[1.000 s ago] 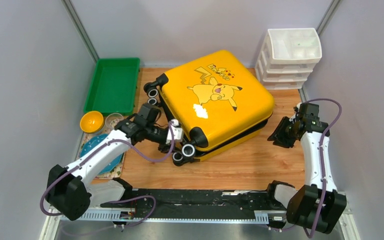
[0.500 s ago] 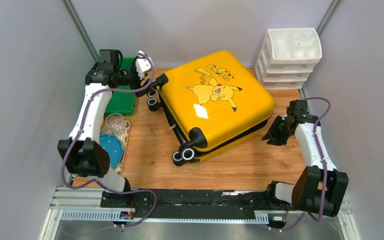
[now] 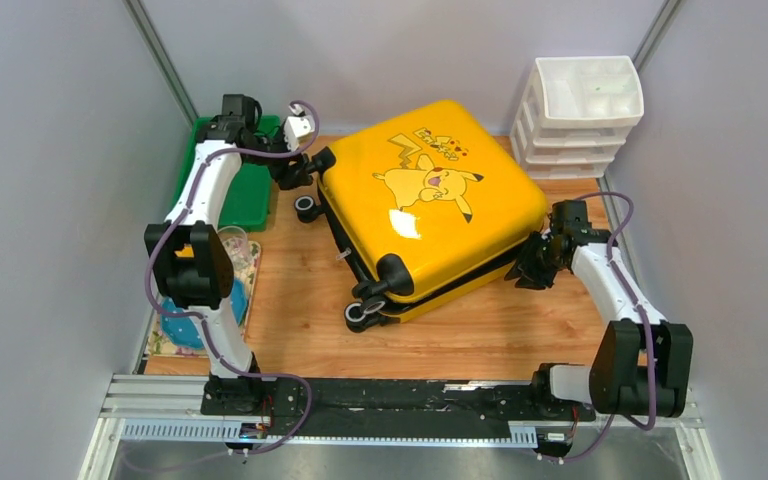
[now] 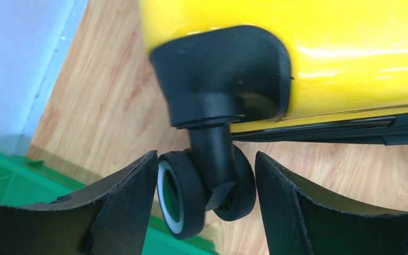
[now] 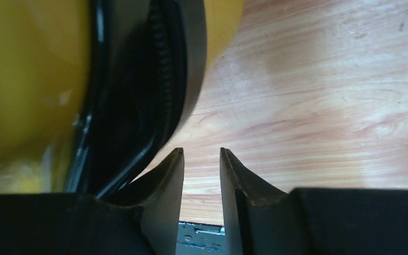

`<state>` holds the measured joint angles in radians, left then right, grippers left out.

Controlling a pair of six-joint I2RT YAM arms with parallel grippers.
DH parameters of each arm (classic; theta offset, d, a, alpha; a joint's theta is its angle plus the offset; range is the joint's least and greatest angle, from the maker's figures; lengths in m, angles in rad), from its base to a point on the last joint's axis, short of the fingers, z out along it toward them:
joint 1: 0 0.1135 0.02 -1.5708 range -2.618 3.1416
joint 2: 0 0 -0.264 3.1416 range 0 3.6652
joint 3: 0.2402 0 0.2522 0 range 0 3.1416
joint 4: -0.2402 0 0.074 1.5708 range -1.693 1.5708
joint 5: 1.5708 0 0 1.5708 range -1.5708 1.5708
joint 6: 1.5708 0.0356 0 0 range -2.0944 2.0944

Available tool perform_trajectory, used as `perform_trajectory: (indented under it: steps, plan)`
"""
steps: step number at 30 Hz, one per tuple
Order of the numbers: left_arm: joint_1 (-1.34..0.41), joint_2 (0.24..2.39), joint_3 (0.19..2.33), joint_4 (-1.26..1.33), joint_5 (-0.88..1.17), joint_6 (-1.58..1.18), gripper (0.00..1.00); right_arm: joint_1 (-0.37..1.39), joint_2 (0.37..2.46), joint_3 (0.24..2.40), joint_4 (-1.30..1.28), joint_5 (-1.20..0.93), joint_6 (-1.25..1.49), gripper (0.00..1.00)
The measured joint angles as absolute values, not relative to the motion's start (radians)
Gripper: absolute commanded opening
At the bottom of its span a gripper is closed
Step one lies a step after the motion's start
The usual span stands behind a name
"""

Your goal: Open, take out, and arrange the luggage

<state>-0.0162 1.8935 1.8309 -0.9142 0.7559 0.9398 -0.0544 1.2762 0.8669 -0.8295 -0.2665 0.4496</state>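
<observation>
Beyond a dark strip nearest the arm bases, the wooden desk (image 3: pixel 460 335) carries the luggage (image 3: pixel 430 200). It lies flat and closed at the middle of the desk, turned at an angle, with its cartoon print facing up. One pair of its black wheels (image 3: pixel 365 312) points toward the near edge.

The right gripper (image 3: pixel 530 265) sits low at the case's right side, level with the black trim. In the right wrist view its fingers (image 5: pixel 164 180) stand a narrow way apart with only bare wood showing between them, so they hold nothing. One finger lies just beside the trim, where the zipper (image 5: pixel 162 64) runs along the seam.

Farther back, the left gripper (image 3: pixel 295 170) reaches to the case's far left corner. In the left wrist view its fingers (image 4: pixel 133 186) are spread wide on either side of a caster wheel (image 4: pixel 191 196). The wheel sits between them and is not clamped.

A short line of coloured lettering above the printed figure is too small to read.

A green tray (image 3: pixel 257 205) lies at the far left, partly behind the left arm. A white drawer unit (image 3: pixel 580 110) stands in the far right corner.
</observation>
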Motion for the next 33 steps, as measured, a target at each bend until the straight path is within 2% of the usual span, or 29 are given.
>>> perform_trajectory:
  steps: [1,4,7,8,11,15,22,26,27,29,33]
  plan:
    - [-0.016,1.892,1.819,-0.913,0.764,0.942,0.71,-0.045,1.287,0.867,-0.822,-0.266,0.454,0.34]
    - [-0.016,1.89,1.758,-0.899,0.778,0.945,0.52,-0.02,1.328,0.868,-0.807,-0.257,0.477,0.35]
    - [-0.013,1.88,1.725,-0.868,0.792,0.947,0.3,0.002,1.367,0.899,-0.81,-0.226,0.501,0.34]
    - [-0.009,1.872,1.713,-0.864,0.793,0.947,0.16,0.01,1.385,0.917,-0.809,-0.212,0.501,0.34]
    - [0.006,1.837,1.663,-0.857,0.79,0.932,0.0,0.028,1.459,0.99,-0.802,-0.183,0.5,0.35]
    - [0.028,1.736,1.528,-0.792,0.786,0.844,0.0,0.041,1.617,1.152,-0.782,-0.152,0.477,0.36]
    - [0.049,1.508,1.22,-0.604,0.772,0.538,0.0,0.079,1.945,1.566,-0.699,-0.108,0.398,0.39]
    - [0.048,1.416,1.086,-0.507,0.776,0.362,0.0,0.113,2.052,1.77,-0.662,-0.091,0.35,0.54]
    - [0.046,1.395,1.058,-0.48,0.776,0.315,0.0,0.119,2.053,1.786,-0.652,-0.09,0.345,0.63]
    - [0.04,1.35,0.993,-0.412,0.774,0.22,0.0,0.133,2.043,1.806,-0.629,-0.083,0.316,0.7]
    - [-0.01,1.268,0.888,-0.281,0.705,0.07,0.0,0.141,1.947,1.8,-0.673,-0.096,0.252,0.77]
